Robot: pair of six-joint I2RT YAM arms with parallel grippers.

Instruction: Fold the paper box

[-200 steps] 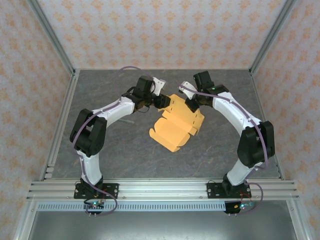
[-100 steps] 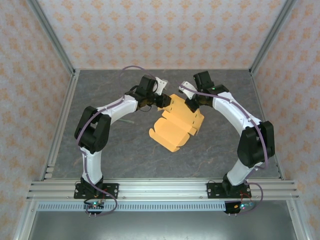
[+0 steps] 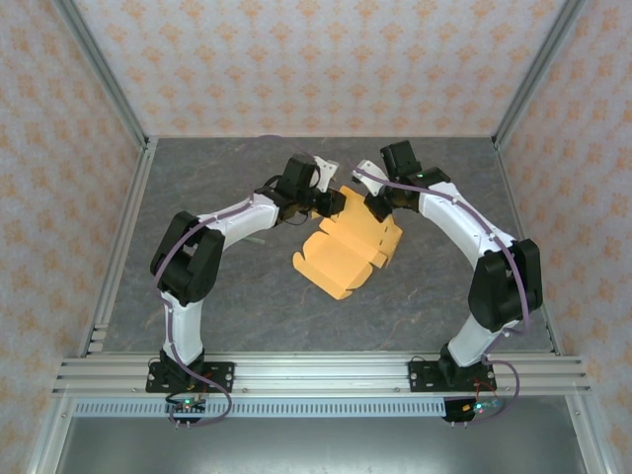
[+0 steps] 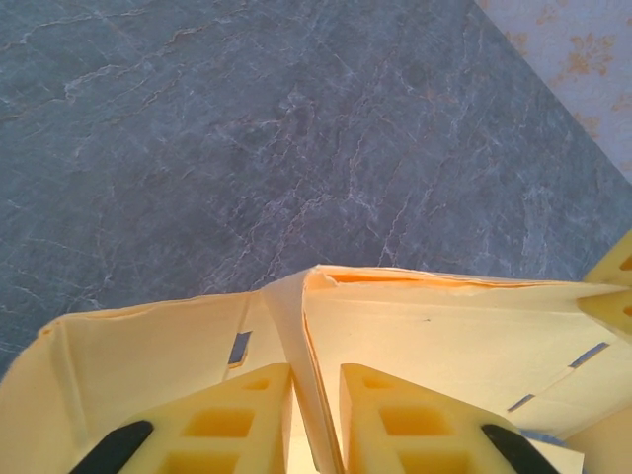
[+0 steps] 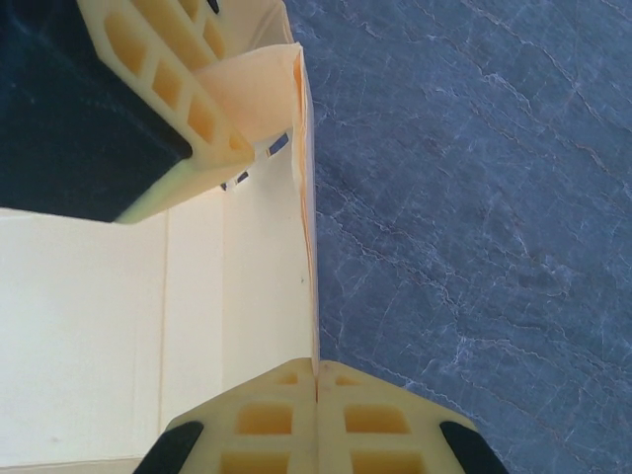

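Right tool pinches box wall at 1 o'clock, likely as anchor; left tool is closing around the 11 o'clock flap, apparently for folding.

Orange-yellow paper box — half-folded, mid-table

My workspace: dark grey marbled tabletop, peach patterned walls on 3 sides, aluminium posts in 2 corners.
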